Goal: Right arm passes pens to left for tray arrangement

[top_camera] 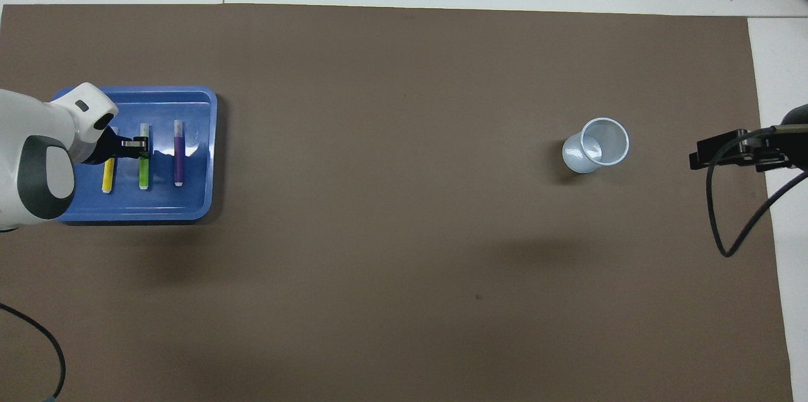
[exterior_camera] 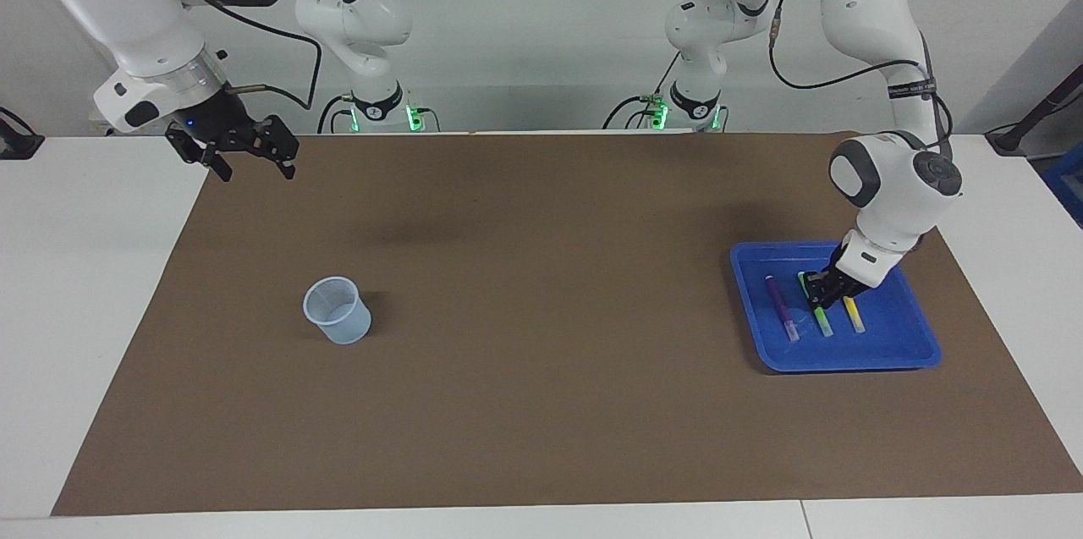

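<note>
The blue tray (exterior_camera: 897, 353) (top_camera: 189, 200) lies toward the left arm's end of the table. In it three pens lie side by side: purple (exterior_camera: 780, 307) (top_camera: 178, 159), green (exterior_camera: 822, 321) (top_camera: 144, 173) and yellow (exterior_camera: 854, 315) (top_camera: 108, 176). My left gripper (exterior_camera: 816, 295) (top_camera: 144, 146) reaches down into the tray, part open at the green pen near its middle. My right gripper (exterior_camera: 245, 162) (top_camera: 694, 159) hangs open and holds nothing, over the mat's edge at the right arm's end, where that arm waits.
A small translucent pale-blue cup (exterior_camera: 337, 310) (top_camera: 596, 145) stands upright on the brown mat (exterior_camera: 541, 336) toward the right arm's end. A black cable (top_camera: 726, 219) loops from the right wrist. White table shows around the mat.
</note>
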